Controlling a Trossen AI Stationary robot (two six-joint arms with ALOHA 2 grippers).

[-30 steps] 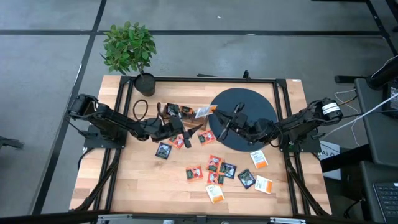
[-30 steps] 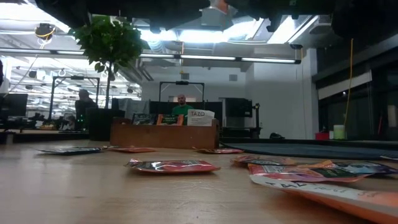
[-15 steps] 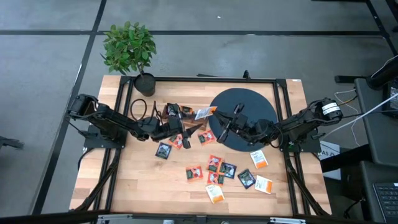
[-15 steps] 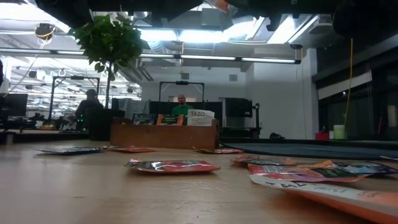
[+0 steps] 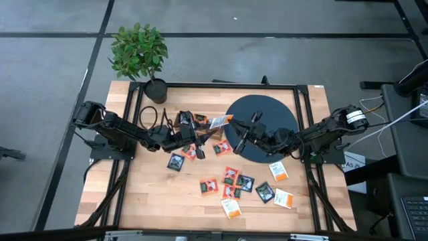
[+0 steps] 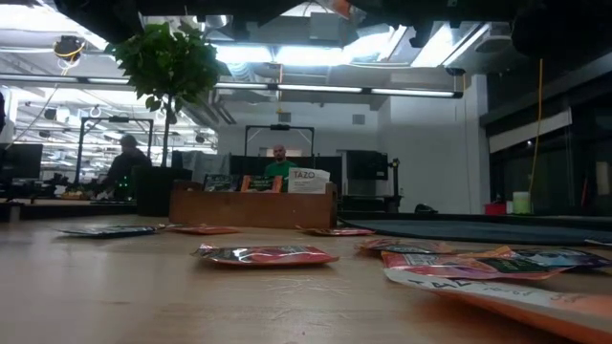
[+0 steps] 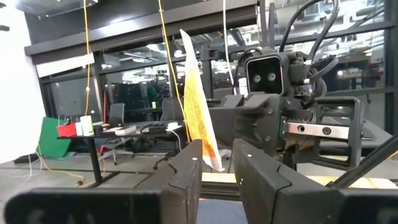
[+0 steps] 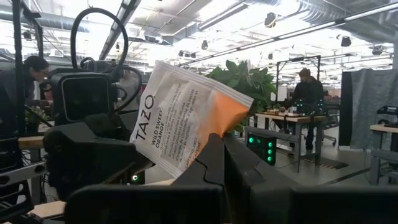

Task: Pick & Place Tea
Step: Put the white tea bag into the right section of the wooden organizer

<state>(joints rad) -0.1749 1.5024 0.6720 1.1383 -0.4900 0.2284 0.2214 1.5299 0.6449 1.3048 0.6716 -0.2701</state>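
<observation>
Fingers of the right gripper are pinched shut on the lower corner of a white-and-orange square paper tea sachet, holding it upright in the air above the worktop, between the two arms. The left gripper faces it, its fingers set narrow with a slim gap, and the sachet's lower edge hangs in that gap, seen edge-on. I judge this to be a hand-over from right to left. Next the left fingers need to clamp on the packet before the right ones let go. Then it could be carried to the long wooden compartment tray. Other flat square sachets lie loose on the worktop.
</observation>
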